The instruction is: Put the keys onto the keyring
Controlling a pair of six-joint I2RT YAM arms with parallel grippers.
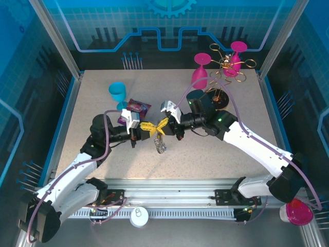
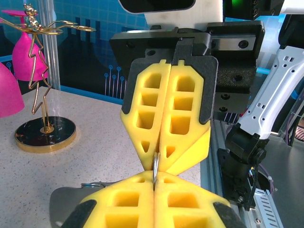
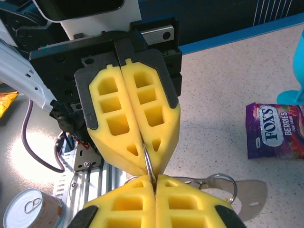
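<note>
My left gripper point(image 1: 150, 127) and right gripper point(image 1: 163, 125) meet tip to tip above the middle of the table. Both are shut on the same thin metal loop, the keyring point(image 2: 155, 167), which shows edge-on between the yellow pads. In the left wrist view my own left gripper point(image 2: 154, 184) is at the bottom and the right gripper point(image 2: 159, 156) is above it. In the right wrist view the keyring point(image 3: 148, 164) runs from the right gripper point(image 3: 153, 183) up into the left gripper point(image 3: 144, 149). A small silvery bundle point(image 1: 161, 146) hangs below the tips. I cannot tell if it holds keys. A second small ring point(image 3: 224, 181) with a flat grey piece shows beneath.
A gold wire stand point(image 1: 222, 98) on a black round base point(image 2: 45, 134) and two pink cups point(image 1: 200, 77) stand at the back right. A blue cup point(image 1: 117, 92) and a purple candy bag point(image 1: 134, 109) lie back left. A tin can point(image 3: 31, 209) sits off the table's front edge.
</note>
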